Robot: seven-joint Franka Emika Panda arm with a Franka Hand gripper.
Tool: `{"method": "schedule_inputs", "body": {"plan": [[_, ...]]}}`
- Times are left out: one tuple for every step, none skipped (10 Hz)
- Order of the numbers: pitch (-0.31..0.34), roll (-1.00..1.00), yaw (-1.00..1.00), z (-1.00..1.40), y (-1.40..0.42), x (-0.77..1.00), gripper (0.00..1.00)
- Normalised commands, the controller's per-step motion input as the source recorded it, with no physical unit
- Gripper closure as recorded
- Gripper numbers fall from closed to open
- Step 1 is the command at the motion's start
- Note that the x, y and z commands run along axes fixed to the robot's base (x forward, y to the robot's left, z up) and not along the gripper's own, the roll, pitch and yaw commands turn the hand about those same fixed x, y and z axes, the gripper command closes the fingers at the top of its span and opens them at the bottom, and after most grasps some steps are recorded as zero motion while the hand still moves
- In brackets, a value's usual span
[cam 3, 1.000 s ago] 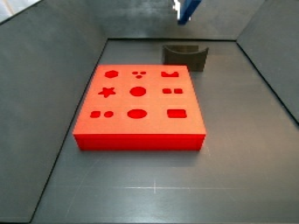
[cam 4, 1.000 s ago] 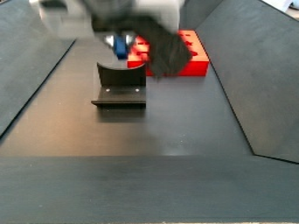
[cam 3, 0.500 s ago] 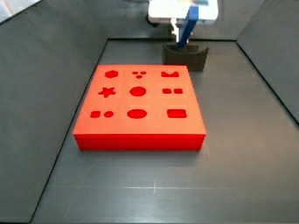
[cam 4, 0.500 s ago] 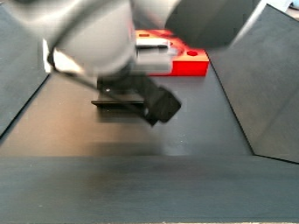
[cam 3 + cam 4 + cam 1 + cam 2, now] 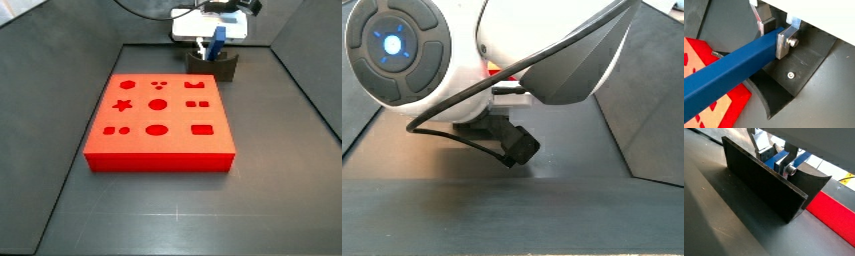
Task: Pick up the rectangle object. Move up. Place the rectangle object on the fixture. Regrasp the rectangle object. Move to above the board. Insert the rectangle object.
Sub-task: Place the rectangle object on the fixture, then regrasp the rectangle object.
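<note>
The gripper (image 5: 773, 34) is shut on the blue rectangle object (image 5: 724, 71), a long bar held near one end between the silver fingers (image 5: 785, 41). It also shows in a wrist view (image 5: 779, 159) with the bar (image 5: 771, 159) right above the dark fixture (image 5: 764, 185). In a side view the gripper (image 5: 211, 48) hangs over the fixture (image 5: 222, 68) at the far end of the floor, the bar (image 5: 215, 44) tilted. The red board (image 5: 158, 122) lies in the middle. In a side view the arm's body (image 5: 462, 60) hides the bar and most of the fixture.
Grey walls ring the dark floor (image 5: 187, 215). The fixture's curved notch (image 5: 784, 85) lies just under the bar. A corner of the board (image 5: 834, 215) sits beside the fixture.
The gripper has come down with the blue bar from above the back wall to just over the fixture. The arm now fills one side view.
</note>
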Motion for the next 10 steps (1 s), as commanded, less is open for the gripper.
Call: {"method": "schedule_inputs", "body": {"plan": [[0.0, 0.0, 0.0, 0.0, 0.0, 0.0, 0.0], [0.005, 0.01, -0.04, 1.0, 0.0, 0.0, 0.0], [0.014, 0.02, -0.03, 1.0, 0.0, -0.01, 0.0], [0.017, 0.04, -0.02, 1.0, 0.0, -0.03, 0.0], [0.019, 0.05, -0.01, 1.0, -0.01, -0.03, 0.0], [0.022, 0.06, 0.0, 1.0, -0.01, -0.04, 0.0], [0.027, 0.06, 0.0, 0.93, 0.0, -0.04, 0.0], [0.035, 0.06, 0.0, 0.7, 0.0, -0.04, 0.0], [0.045, 0.06, 0.0, 0.52, 0.0, -0.04, 0.0], [0.055, 0.06, -0.01, 0.29, 0.0, -0.03, 0.0]]}}
